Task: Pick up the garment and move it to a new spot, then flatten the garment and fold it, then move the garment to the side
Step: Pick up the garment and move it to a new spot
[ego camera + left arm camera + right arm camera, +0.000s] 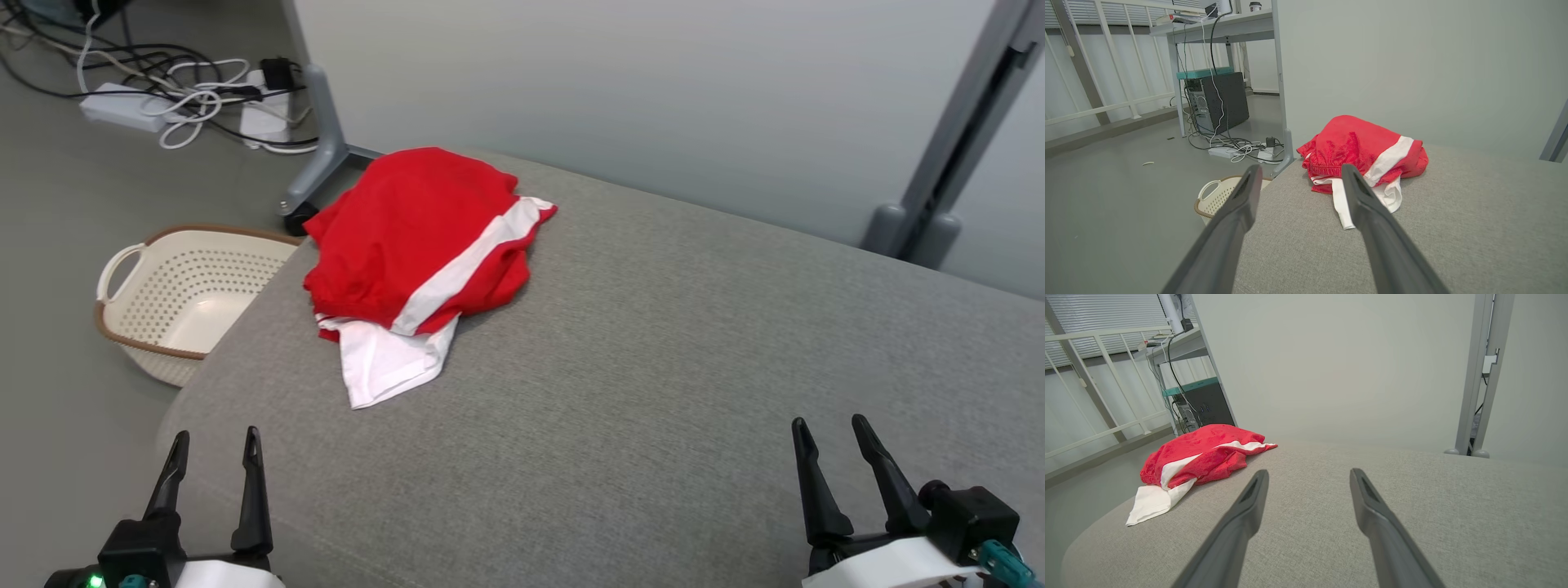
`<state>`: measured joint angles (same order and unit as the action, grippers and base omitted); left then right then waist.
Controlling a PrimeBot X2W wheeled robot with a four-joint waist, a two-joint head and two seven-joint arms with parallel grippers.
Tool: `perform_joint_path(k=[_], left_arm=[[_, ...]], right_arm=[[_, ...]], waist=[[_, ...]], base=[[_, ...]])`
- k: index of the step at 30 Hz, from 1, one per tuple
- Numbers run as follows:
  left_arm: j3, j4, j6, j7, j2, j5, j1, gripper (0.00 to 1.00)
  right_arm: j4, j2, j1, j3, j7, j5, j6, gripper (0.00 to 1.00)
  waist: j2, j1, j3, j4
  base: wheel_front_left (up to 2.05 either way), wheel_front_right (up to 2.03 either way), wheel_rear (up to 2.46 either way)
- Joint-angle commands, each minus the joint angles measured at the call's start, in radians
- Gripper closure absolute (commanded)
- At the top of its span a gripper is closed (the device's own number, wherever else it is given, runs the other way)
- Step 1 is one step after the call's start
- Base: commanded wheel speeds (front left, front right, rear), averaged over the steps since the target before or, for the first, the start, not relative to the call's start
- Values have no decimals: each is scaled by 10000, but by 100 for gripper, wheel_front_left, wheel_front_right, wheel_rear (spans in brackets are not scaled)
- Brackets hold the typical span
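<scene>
**Garment** (416, 245): red cloth with one broad white stripe running across the top. A plain white piece sticks out from under the near edge. The left wrist view shows a gathered, elastic-looking red hem on the side facing the camera.
- Condition: bunched in a loose heap, not laid flat.
- Location: far left part of the grey fabric-covered surface (653, 367), close to its rounded edge. It is well apart from both grippers.

**Left gripper** (216, 434): fingers spread wide, holding nothing, low over the near left corner of the surface.

**Right gripper** (829, 423): fingers parted, holding nothing, over the near right side.

**Basket** (184, 298): cream, perforated, brown rim, on the floor just beside the surface below the garment.

**Cables** (180, 106): a tangle with a white power strip on the floor beyond the basket.

**Hard to make out**
- The heap hides the garment's cut and its lower layers.
- The surface edge covers one side of the basket.
- Both gripper bodies are cut off at the bottom of the head view.
</scene>
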<state>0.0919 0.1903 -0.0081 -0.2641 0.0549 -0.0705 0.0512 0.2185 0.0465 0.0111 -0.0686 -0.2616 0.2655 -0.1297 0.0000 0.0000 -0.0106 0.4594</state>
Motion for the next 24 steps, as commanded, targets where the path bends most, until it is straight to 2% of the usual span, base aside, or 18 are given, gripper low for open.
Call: perform_joint_path(k=[1,13,18,24], left_arm=[[71,-26,20,-7,68,42,22,0],[426,-323,142,-7,40,-70,212,0],[323,-209,1,-5,28,-94,-26,0],[488,-76,-171,-5,127,-258,-810,0]], right_arm=[[32,73,74,21,-52,72,-19,0],[189,73,-244,-277,-53,9,-19,0],[181,77,-203,-164,-53,-18,-19,0],[34,203,-417,-120,-53,-181,-19,0]], waist=[[0,0,-63,270],[0,0,68,498],[0,0,80,452],[0,0,591,-351]], base=[[0,0,0],[0,0,0],[0,0,0],[0,0,0]])
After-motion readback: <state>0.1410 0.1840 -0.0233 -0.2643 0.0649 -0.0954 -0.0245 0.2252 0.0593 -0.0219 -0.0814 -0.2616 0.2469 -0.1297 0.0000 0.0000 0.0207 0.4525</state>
